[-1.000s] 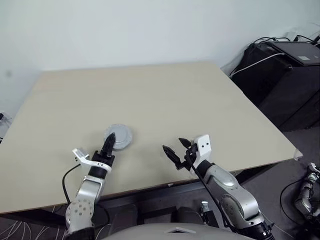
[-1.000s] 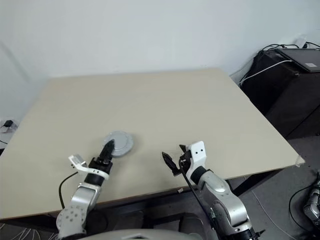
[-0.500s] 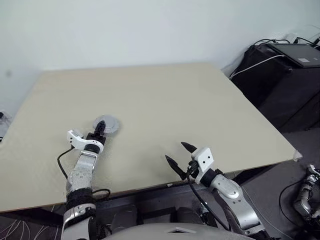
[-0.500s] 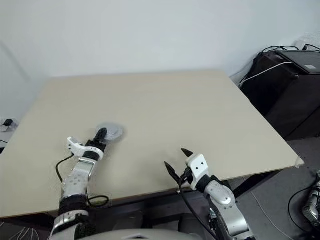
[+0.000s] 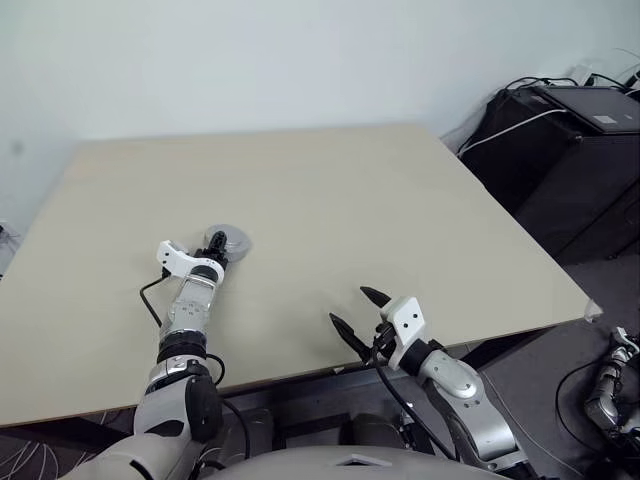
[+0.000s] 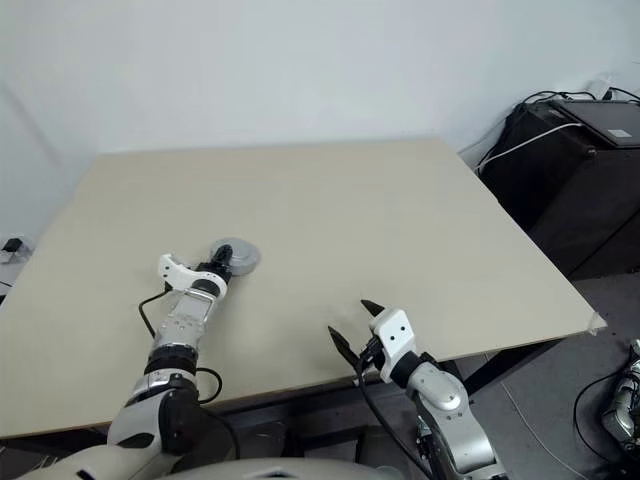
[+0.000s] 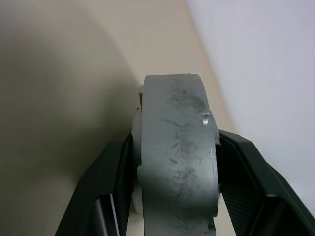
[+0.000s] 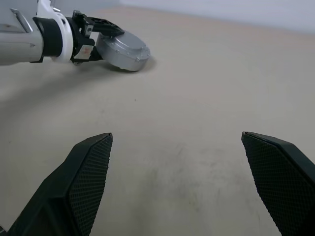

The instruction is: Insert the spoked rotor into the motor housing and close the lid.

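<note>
Gripping the closed motor housing between its two black fingers (image 7: 110, 187), the left gripper (image 5: 216, 243) is closed on the grey disc's edge, one finger on each flat side, as the left wrist view shows plainly; the rim facing that camera is scuffed and scratched. From the head camera, the housing sits at the tip of the outstretched left arm, on or just above the table (image 5: 400, 200), in the left half of the tabletop and nearer the robot's edge than the far edge; whether it touches the surface cannot be told from these views. In the right wrist view the disc appears tilted, with its far edge low against the table and a thin shadow beneath it, and a second, lighter layer shows under the grey face. The right gripper (image 5: 346, 311) hangs over the table's near edge, well apart from the housing and to its right, with its two fingers (image 8: 91, 162) spread wide and nothing between them. It points across the tabletop toward the housing. Beyond the table's right corner, well apart from the housing, stands a black cabinet (image 5: 560, 150) with cables (image 5: 540, 80) draped over its top.
</note>
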